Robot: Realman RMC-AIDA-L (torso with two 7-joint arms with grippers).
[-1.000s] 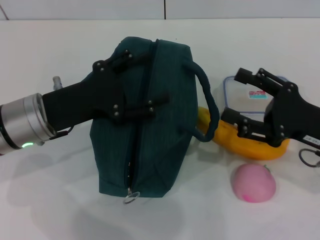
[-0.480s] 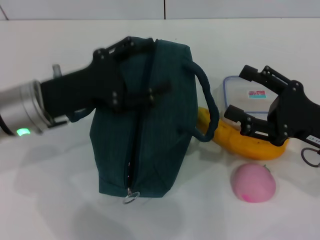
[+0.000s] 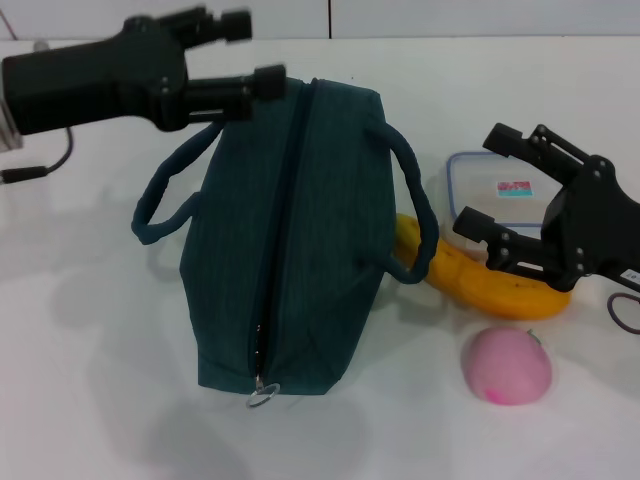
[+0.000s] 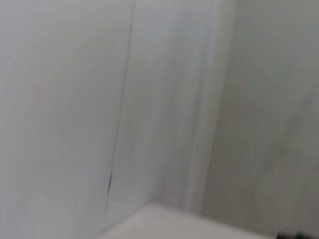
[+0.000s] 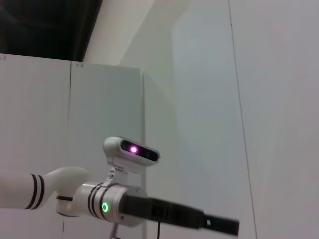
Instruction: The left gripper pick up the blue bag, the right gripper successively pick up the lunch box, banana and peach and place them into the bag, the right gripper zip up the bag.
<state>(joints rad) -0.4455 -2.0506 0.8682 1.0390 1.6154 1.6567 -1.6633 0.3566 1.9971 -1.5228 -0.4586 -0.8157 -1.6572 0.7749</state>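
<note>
Right gripper [image 3: 492, 185] spread above banana [image 3: 490, 280], lunch box [image 3: 480, 190] behind.

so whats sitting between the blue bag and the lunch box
In the head view, the banana lies between the blue bag and the lunch box, its near end tucked behind the bag's right handle.

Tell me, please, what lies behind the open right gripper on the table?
Behind the right gripper sit the lunch box and the banana, whose near end disappears behind the blue bag. The gripper's body hides their far parts.
</note>
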